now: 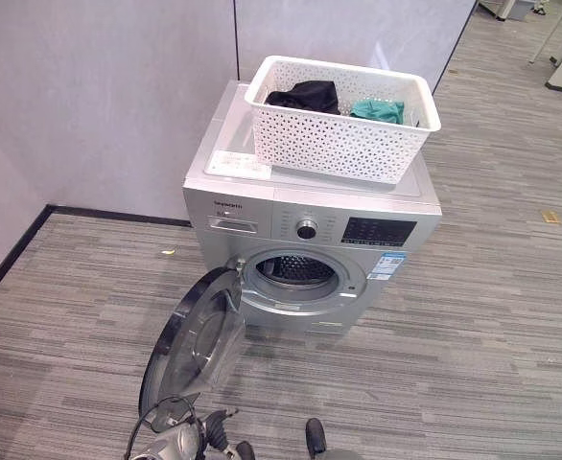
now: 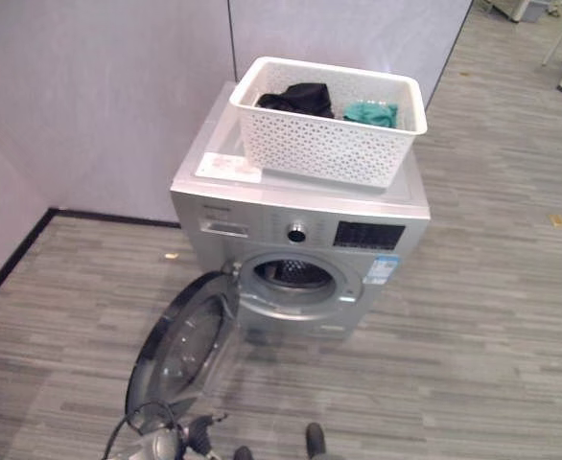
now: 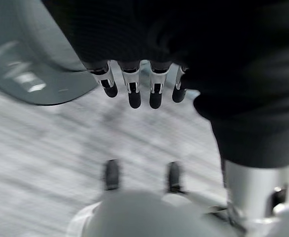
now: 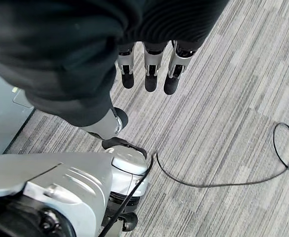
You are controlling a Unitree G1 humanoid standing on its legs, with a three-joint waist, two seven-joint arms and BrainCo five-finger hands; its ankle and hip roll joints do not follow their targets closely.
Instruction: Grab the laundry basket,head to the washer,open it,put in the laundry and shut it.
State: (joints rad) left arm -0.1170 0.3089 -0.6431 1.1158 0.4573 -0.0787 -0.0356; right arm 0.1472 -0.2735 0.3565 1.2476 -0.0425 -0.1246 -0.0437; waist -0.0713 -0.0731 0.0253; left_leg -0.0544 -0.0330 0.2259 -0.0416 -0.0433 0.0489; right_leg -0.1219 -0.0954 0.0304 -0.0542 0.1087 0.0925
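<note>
Washer (image 1: 312, 240) drum interior visible, looks empty. Black garment (image 1: 305, 96) and teal garment (image 1: 377, 110) half hidden behind the laundry basket (image 1: 343, 120) wall. Open door (image 1: 199, 335) lower edge cut off by my arm. My left hand (image 3: 134, 89) view blurred, door glass there smeared.

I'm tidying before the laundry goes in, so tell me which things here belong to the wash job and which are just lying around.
Part of the job:
washer
its open door
white basket on top of the washer
black garment in the basket
teal garment in the basket

Just lying about:
white sheet on the washer top
small scrap on the floor
</note>
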